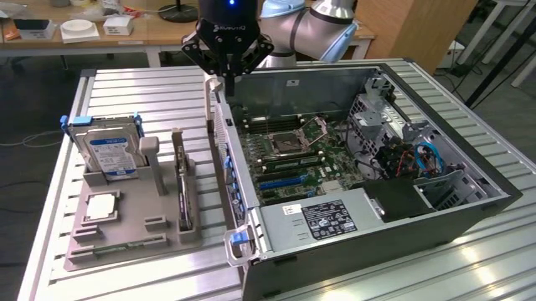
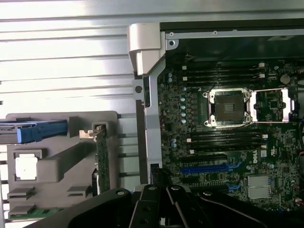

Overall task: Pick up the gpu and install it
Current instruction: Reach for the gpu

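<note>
The gpu [image 1: 182,197] stands on its long edge in a grey holder [image 1: 125,241] just beside the computer case [image 1: 335,81], on the exterior view's left of it, with its silvery bracket end pointing toward the far end of the case. It is apart from the gripper [image 1: 226,79], which hangs above the top edge of the case wall that faces the holder. The jaws are pressed together and pinch nothing. The arm [image 1: 310,28] reaches in from behind the case and carries the gripper pointing straight down. Beside the gpu, farther from the case, the holder carries a hard drive [image 1: 107,153] with a blue label standing upright, a square processor chip [image 1: 100,207] lying flat and a narrow green memory stick [image 1: 109,249] at the near end. The case lies open on a slatted metal table [image 1: 142,94]; inside it are the motherboard [image 1: 285,160] with an open processor socket [image 1: 289,143], blue expansion slots [image 1: 280,182] and a labelled power supply [image 1: 327,219] at the near end.
</note>
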You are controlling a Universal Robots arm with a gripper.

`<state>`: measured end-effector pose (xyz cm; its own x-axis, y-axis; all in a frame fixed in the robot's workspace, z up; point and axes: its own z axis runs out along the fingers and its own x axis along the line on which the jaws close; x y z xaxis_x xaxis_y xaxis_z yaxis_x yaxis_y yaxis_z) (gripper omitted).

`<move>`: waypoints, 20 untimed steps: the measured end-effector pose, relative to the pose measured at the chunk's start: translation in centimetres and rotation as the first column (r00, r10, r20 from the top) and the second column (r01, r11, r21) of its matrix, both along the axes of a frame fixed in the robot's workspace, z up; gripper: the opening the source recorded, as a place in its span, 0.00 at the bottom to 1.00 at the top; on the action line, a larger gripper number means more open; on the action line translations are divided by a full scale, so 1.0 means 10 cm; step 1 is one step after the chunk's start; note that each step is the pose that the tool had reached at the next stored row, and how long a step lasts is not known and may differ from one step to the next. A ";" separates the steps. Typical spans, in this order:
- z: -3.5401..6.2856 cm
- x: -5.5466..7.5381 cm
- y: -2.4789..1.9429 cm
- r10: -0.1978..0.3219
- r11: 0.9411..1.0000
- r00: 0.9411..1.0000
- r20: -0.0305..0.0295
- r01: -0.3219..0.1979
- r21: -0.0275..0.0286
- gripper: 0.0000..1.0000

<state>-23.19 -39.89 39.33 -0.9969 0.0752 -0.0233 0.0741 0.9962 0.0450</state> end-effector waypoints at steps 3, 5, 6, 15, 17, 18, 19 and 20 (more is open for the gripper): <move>0.000 -0.03 0.000 0.000 1.000 1.000 0.000 0.000 0.000 0.11; 0.000 -0.07 0.000 0.000 1.000 1.000 0.000 0.000 0.000 0.11; 0.000 -0.08 0.000 0.000 1.000 1.000 0.000 0.000 0.000 0.11; 0.000 -0.18 0.000 0.000 1.000 1.000 0.000 0.000 0.000 0.11; 0.000 -0.22 0.000 0.000 1.000 1.000 0.000 0.000 0.000 0.11; 0.000 -0.23 0.000 0.000 1.000 1.000 0.000 0.000 0.000 0.11; 0.000 -0.24 0.000 0.000 1.000 1.000 0.000 0.000 0.000 0.11; 0.000 -0.25 0.000 0.000 1.000 1.000 0.000 0.000 0.000 0.11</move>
